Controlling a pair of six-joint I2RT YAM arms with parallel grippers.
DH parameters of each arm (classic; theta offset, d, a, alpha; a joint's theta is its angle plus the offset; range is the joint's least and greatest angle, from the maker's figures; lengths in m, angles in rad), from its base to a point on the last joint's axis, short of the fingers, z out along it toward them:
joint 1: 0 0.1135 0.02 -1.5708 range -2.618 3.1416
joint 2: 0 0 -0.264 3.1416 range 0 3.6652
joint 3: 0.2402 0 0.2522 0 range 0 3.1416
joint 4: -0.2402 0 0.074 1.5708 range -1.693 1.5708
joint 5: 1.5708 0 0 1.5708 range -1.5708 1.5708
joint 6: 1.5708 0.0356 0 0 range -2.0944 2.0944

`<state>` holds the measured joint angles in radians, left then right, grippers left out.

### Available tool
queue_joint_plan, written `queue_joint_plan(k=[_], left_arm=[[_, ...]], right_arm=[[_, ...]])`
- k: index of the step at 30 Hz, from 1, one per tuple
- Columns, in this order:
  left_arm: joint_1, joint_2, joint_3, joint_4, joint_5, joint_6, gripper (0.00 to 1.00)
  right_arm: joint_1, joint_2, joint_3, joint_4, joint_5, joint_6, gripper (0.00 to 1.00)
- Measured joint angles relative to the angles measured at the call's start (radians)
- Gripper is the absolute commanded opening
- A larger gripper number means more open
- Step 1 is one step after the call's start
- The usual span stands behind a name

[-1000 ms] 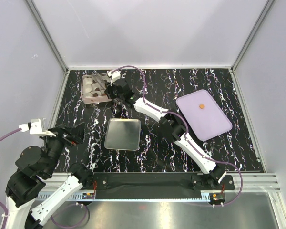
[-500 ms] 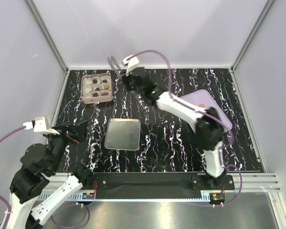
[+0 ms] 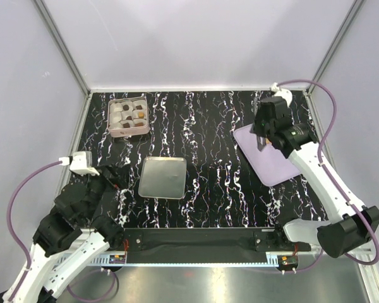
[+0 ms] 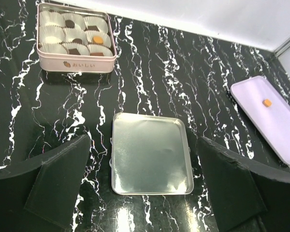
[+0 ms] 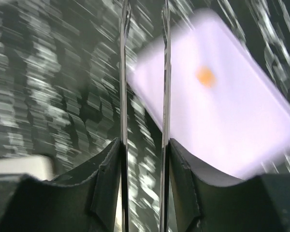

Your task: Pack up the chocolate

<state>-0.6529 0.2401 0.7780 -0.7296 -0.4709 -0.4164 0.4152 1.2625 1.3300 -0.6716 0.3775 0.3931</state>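
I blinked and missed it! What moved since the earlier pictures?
The right gripper, holding nothing, swung from the pink box at far left over to the lavender tray, near the tan chocolate. The left arm shifted slightly. The box, silver tray and that chocolate stayed put.

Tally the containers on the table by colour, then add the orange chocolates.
Pink box: 1
Silver tray: 1
Lilac tray: 1
Orange chocolates: 2, one in the box and one on the lilac tray
Total: 5

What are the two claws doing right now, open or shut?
Left gripper: open, holding nothing.
Right gripper: open, holding nothing.
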Motion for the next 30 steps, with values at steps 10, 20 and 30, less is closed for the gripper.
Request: queue_joint_plan(k=[10, 20, 30], left_arm=[[0.000, 0.008, -0.011, 0.006, 0.004, -0.002, 0.99], [0.000, 0.003, -0.018, 0.007, 0.004, -0.002, 0.99], [0.000, 0.003, -0.018, 0.007, 0.004, -0.002, 0.99]], right_arm=[[-0.188, -0.003, -0.163, -0.215, -0.050, 0.068, 0.53], [-0.271, 0.088, -0.230, -0.124, -0.164, 0.065, 0.55], [-0.272, 0.163, -0.250, -0.026, -0.181, 0.068, 0.55]])
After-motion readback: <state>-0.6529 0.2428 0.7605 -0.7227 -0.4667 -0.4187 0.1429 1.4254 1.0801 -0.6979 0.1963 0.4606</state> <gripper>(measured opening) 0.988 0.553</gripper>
